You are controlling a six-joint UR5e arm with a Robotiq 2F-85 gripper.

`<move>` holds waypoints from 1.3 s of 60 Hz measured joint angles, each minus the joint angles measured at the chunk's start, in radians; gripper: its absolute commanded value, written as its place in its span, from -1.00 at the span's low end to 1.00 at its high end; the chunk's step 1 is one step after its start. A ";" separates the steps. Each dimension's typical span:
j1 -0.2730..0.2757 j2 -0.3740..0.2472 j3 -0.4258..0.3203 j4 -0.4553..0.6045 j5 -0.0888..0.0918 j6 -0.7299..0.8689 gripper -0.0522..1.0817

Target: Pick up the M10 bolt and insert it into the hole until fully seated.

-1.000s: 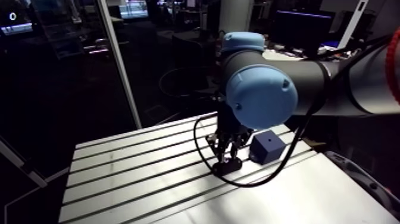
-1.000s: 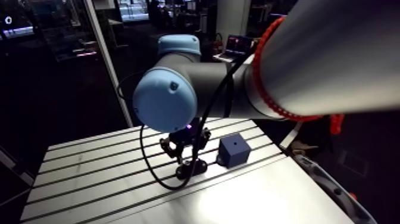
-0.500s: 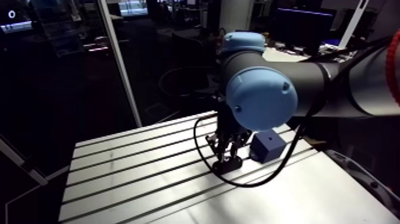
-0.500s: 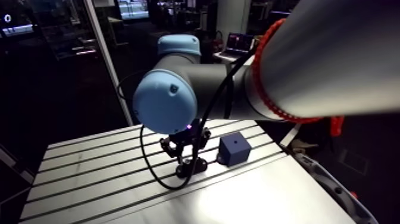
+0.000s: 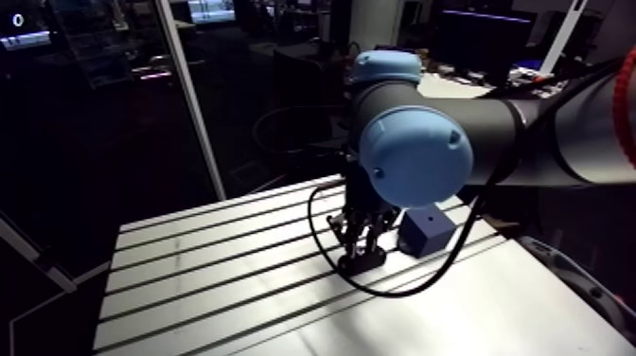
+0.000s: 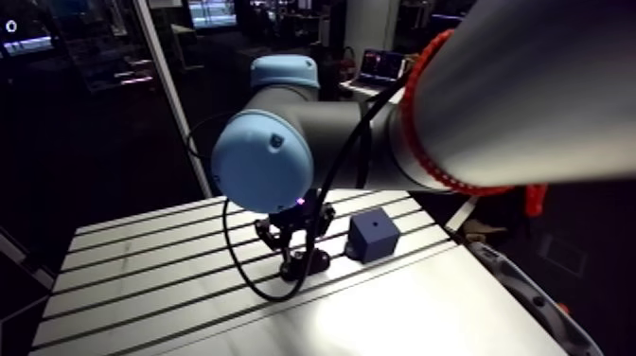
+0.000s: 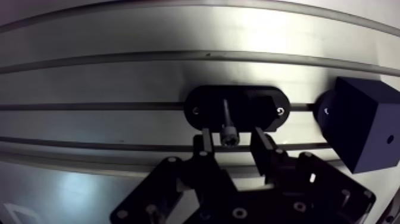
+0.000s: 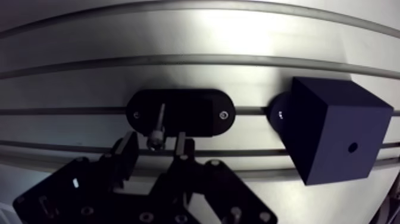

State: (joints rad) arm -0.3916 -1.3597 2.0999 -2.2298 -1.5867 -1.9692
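Observation:
A silver M10 bolt (image 7: 227,126) lies in a black oval holder (image 7: 265,108) on the slotted table (image 5: 208,275), its socket head toward my gripper. In the wrist view my gripper (image 7: 231,140) is open, one finger on each side of the bolt head with small gaps showing. A dark blue cube (image 7: 357,122) stands beside the holder, and it has a small round hole (image 7: 390,139) in one face. In the arm view the gripper (image 5: 362,248) hangs low over the holder (image 5: 363,263), with the cube (image 5: 426,230) just to its right.
Long grooves run across the aluminium table (image 7: 119,77). The cube's black round foot (image 8: 278,113) sits in the same groove as the holder. A black cable (image 5: 326,256) loops down beside the gripper. Bare table lies to the left of the holder.

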 measured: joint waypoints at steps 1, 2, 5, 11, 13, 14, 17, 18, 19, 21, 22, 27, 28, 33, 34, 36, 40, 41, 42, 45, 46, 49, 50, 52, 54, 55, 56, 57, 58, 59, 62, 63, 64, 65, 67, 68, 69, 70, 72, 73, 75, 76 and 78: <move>0.000 0.000 0.000 0.000 0.000 0.000 0.04; 0.000 0.001 0.000 0.000 0.000 0.000 0.04; 0.000 0.001 -0.001 0.000 0.000 0.000 0.04; 0.000 0.003 -0.001 0.000 0.000 0.000 0.04; 0.000 0.003 -0.002 0.000 0.000 0.000 0.05; 0.000 0.003 -0.002 0.000 0.000 0.000 0.05; 0.000 0.004 -0.002 0.000 0.000 0.000 0.07; 0.000 0.004 -0.002 0.000 0.000 0.000 0.07; 0.000 0.004 -0.003 0.000 0.000 0.000 0.09; 0.000 0.005 -0.003 0.000 0.000 0.000 0.09; 0.000 0.005 -0.003 0.000 0.000 0.000 0.09; 0.000 0.006 -0.003 0.000 0.000 0.000 0.12; 0.000 0.006 -0.003 0.000 0.000 0.000 0.14; 0.000 0.008 -0.003 0.000 0.000 0.000 0.14; 0.000 0.008 -0.003 0.000 0.000 0.000 0.14; 0.000 0.008 -0.003 0.000 0.000 0.001 0.14; 0.000 0.008 -0.004 0.000 0.000 0.000 0.15; 0.000 0.008 -0.004 0.000 0.000 0.000 0.16; 0.000 0.009 -0.004 0.000 0.000 0.000 0.16; 0.000 0.009 -0.004 0.000 0.000 0.000 0.18; 0.000 0.009 -0.004 0.000 0.000 0.000 0.18; 0.000 0.009 -0.004 0.000 0.000 0.000 0.18; 0.000 0.010 -0.004 0.000 0.000 0.000 0.19; 0.000 0.010 -0.004 0.000 0.000 0.000 0.19; 0.000 0.010 -0.004 0.000 0.000 0.000 0.21; 0.000 0.010 -0.005 0.000 0.000 0.000 0.23; 0.000 0.010 -0.005 0.000 0.000 0.000 0.23; 0.000 0.011 -0.005 0.000 0.000 0.000 0.25; 0.000 0.011 -0.005 0.000 0.000 0.000 0.25; 0.000 0.011 -0.005 0.000 0.000 0.000 0.25; 0.000 0.012 -0.005 0.000 0.000 0.001 0.25; 0.000 0.012 -0.005 0.000 0.000 0.001 0.25; 0.000 0.013 -0.005 0.000 0.000 0.001 0.25; 0.000 0.013 -0.005 0.000 0.000 0.001 0.25; 0.000 0.013 -0.005 0.000 0.000 0.001 0.25; 0.000 0.014 -0.005 0.000 0.000 0.001 0.25; 0.000 0.014 -0.005 0.000 0.000 0.001 0.26; 0.000 0.014 -0.005 0.000 0.000 0.001 0.26; 0.000 0.014 -0.005 0.000 0.000 0.001 0.27; 0.000 0.014 -0.005 0.000 0.000 0.001 0.29; 0.000 0.014 -0.005 0.000 0.000 0.002 0.29; 0.000 0.014 -0.006 0.000 0.000 0.002 0.29; 0.001 0.015 -0.006 0.000 0.000 0.002 0.29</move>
State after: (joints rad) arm -0.3910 -1.3452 2.0941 -2.2298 -1.5864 -1.9676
